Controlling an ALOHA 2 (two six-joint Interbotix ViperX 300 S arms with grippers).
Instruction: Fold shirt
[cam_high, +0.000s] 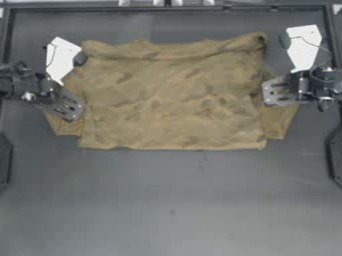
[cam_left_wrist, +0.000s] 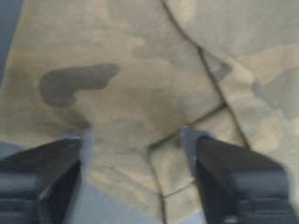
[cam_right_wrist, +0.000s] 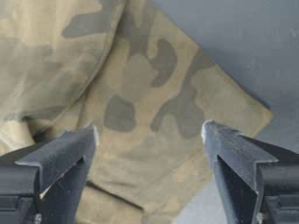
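From above, the shirt (cam_high: 170, 95) lies spread flat on the far half of the dark table (cam_high: 171, 200), a wide tan block with a short sleeve poking out at each side. No print, tag or lettering can be read on it anywhere. The left gripper (cam_high: 69, 107) sits at the left sleeve, the right gripper (cam_high: 270, 91) at the shirt's right edge just above the right sleeve. Each arm carries a white panel (cam_high: 60, 58) near the far corners of the cloth, and those panels show no writing either. From this height the camouflage barely registers, only faint darker mottling, and the jaw gap is hard to judge.

Down on the left wrist view, the pattern jumps out: an olive blotch on tan, with seam lines crossing where sleeve meets body. The jaws stand spread wide, cloth lying between them, nothing pinched. A sliver of table shows at one edge; the rest of the shirt is cut off.

Over to the right wrist view: jaws spread apart here too, straddling the sleeve, whose hemmed corner ends on bare table. Bold camouflage patches fill the cloth. Collar unseen in every view.
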